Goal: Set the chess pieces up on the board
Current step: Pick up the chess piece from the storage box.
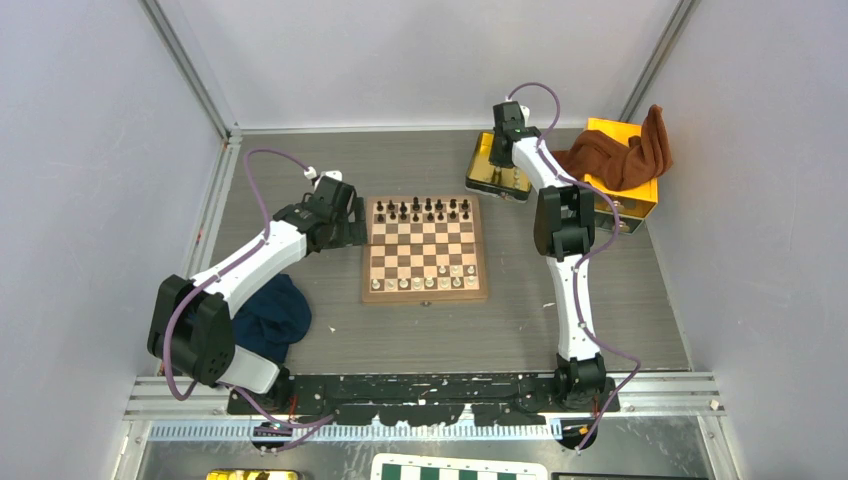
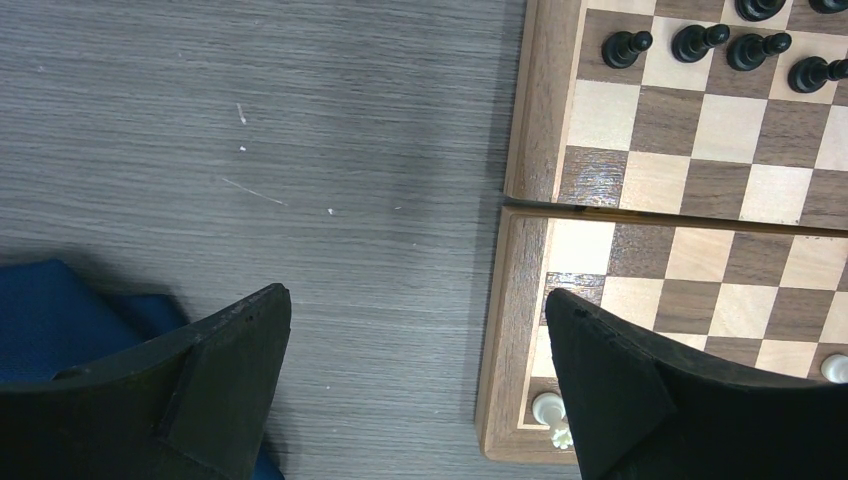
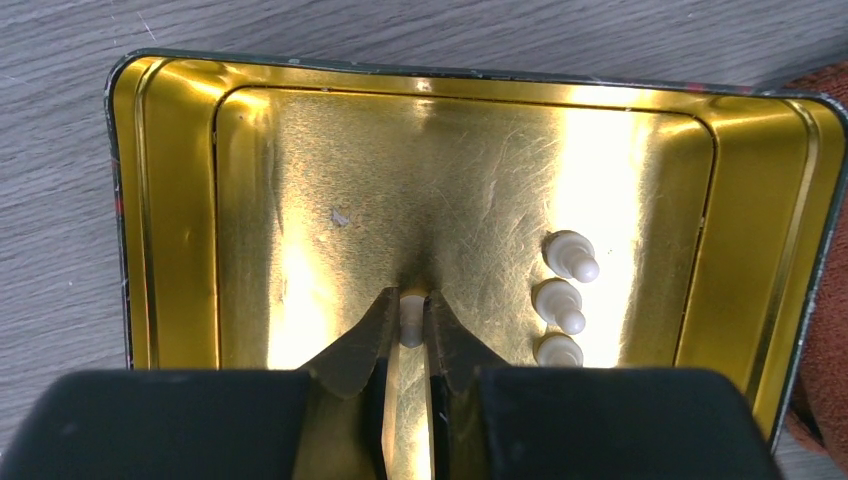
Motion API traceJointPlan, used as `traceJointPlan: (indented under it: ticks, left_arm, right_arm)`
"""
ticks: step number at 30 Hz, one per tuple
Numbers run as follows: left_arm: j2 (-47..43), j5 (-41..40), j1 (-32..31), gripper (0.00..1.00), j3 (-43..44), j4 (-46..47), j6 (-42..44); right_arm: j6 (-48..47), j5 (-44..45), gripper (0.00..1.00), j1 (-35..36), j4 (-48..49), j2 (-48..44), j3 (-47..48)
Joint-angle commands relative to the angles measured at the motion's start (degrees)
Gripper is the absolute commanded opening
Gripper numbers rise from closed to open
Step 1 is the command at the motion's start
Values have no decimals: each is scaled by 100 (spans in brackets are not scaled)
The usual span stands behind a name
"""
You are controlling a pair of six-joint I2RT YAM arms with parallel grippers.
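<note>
The right gripper (image 3: 411, 318) is pinching a tiny cream-white turned chess piece (image 3: 411, 332) inside a shiny gold metal tray (image 3: 165, 200), with three more cream pieces (image 3: 560, 300) lying nearby. The left gripper (image 2: 417, 300), jaws spread wide, is hovering over the left border of the small square wooden chessboard (image 1: 424, 297).

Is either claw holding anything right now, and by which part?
The right claw pinches a white chess piece by its sides, in the gold tray. The left claw is open and holds nothing.

board (image 2: 525, 110) — polished wood | tray (image 3: 300, 180) — glossy gold metal | table (image 2: 300, 150) matt woodgrain
</note>
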Motion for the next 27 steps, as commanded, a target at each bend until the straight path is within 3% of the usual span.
traceJointPlan:
  ticks: [1, 6, 18, 27]
  left_arm:
    - [2, -22, 44, 98, 219, 168, 52]
    - [-28, -13, 44, 98, 227, 157, 53]
    - [-279, -13, 44, 98, 103, 118, 30]
    - [-595, -22, 44, 98, -99, 167, 42]
  right_arm:
    - [-2, -12, 8, -27, 41, -132, 222]
    - [-37, 68, 1, -25, 45, -247, 179]
    - [-158, 155, 1, 13, 23, -793, 77]
    - [-291, 335, 1, 215, 124, -1639, -631]
